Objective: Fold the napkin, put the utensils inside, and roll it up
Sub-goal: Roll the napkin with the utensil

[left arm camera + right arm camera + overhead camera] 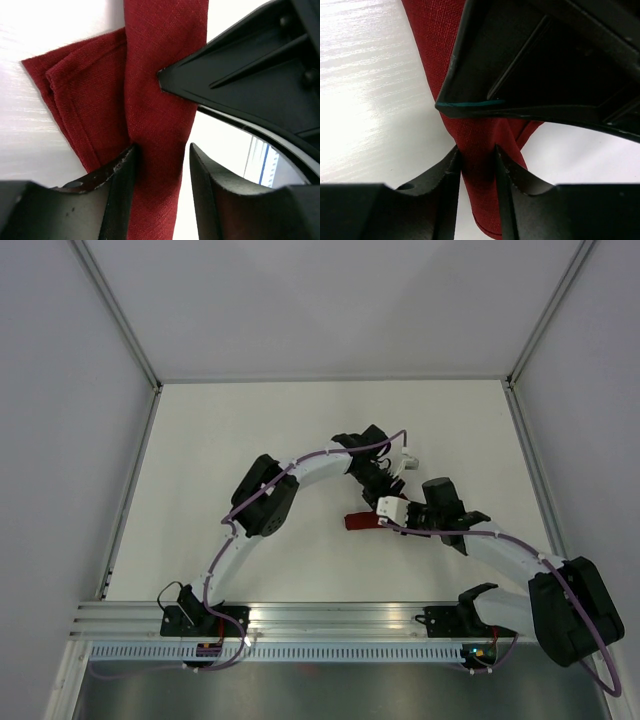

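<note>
Napkin (476, 142) pinched by right fingers (445, 192), left fingers (120, 192) parted.

White table (250, 430), aluminium rail (340, 617), grey walls (60, 390)

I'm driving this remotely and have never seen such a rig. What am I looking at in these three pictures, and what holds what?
The wide picture comes from a fixed camera above and behind two robot arms bolted at the near edge of a white table: the left arm on the left, the right arm on the right. The other two pictures come from a camera on each wrist, looking along that arm's two-fingered tool. On the table lies a dark red napkin, partly gathered into a strip. In the right wrist view the right tool pinches that strip. In the left wrist view the left tool straddles it, but does not grip it.
</note>
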`<state>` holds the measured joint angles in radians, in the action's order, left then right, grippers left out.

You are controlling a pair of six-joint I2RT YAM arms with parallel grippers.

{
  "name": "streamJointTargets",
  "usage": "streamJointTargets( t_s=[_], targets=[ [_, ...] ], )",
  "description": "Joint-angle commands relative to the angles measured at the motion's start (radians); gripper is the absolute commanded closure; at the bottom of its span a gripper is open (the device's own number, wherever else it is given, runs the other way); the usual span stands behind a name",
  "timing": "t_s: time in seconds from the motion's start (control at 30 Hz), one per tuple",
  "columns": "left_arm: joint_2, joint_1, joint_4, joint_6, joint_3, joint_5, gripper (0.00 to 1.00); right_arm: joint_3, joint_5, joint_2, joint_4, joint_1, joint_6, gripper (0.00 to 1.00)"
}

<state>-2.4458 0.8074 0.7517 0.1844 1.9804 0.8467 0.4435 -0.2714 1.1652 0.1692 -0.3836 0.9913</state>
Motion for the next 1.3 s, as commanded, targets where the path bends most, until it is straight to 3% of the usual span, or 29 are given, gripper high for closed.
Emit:
streamJointTargets(
  t_s=[0.0, 0.23, 0.37, 0.5, 0.63, 0.8, 0.93, 1.1, 1.27],
  targets=[
    [0.063, -0.019, -0.094, -0.136, -0.074, -0.113, 0.47, 0.035, 0.015, 0.028, 0.021, -0.003, 0.004, 0.63],
    [0.24, -0.111, -0.423, -0.413, -0.262, -0.126, 0.45, 0.083, -0.017, 0.088, 0.09, 0.0, 0.007, 0.71],
    [0.35, -0.18, -0.628, -0.548, -0.452, -0.15, 0.46, 0.133, -0.046, 0.129, 0.137, 0.009, 0.013, 0.73],
    [0.483, -0.231, -0.802, -0.609, -0.618, -0.262, 0.47, 0.211, -0.101, 0.188, 0.258, 0.043, 0.036, 0.73],
    [0.666, -0.27, -1.029, -0.643, -0.843, -0.499, 0.47, 0.366, -0.176, 0.283, 0.412, 0.09, 0.092, 0.73],
    [0.939, -0.266, -1.282, -0.596, -1.136, -0.829, 0.46, 0.555, -0.238, 0.488, 0.654, 0.143, 0.156, 0.74],
    [1.045, -0.199, -1.361, -0.458, -1.246, -0.935, 0.46, 0.717, -0.247, 0.642, 0.777, 0.157, 0.185, 0.74],
    [1.085, 0.008, -1.425, -0.15, -1.304, -1.06, 0.45, 0.81, -0.252, 0.78, 0.834, 0.164, 0.175, 0.74],
    [1.0, 0.218, -1.456, 0.177, -1.302, -1.124, 0.43, 0.902, -0.253, 0.863, 0.872, 0.167, 0.155, 0.73]
  ],
)
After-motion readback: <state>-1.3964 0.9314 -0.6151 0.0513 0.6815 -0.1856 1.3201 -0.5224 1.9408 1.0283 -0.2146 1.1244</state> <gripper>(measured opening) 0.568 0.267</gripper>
